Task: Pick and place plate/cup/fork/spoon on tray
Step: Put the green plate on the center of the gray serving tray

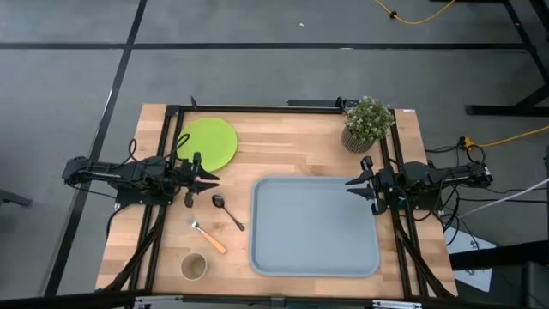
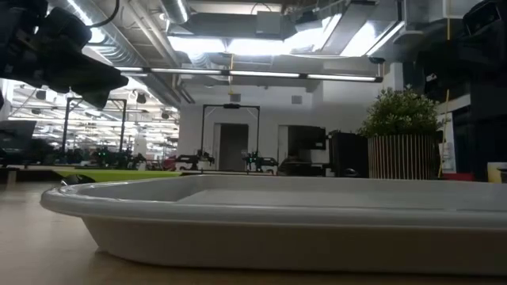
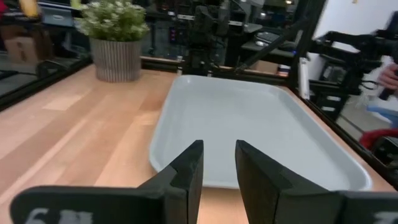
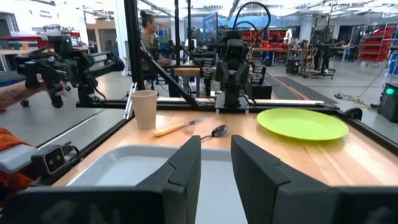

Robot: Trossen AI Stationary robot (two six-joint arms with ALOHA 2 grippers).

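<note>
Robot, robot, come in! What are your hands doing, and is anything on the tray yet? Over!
Left hand open, empty, beside plate. Right hand open, empty, at tray edge. Tray bare; nothing blocking.

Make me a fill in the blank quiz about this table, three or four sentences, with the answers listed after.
1. Nothing has been placed in the tray yet; it is ____.
2. The tableware piece nearest the left gripper is the lime-green ____.
3. The fork lies between the spoon and the ____.
4. At the table's far corner above the right gripper stands a potted ____.

Missing words: empty; plate; cup; plant
</note>
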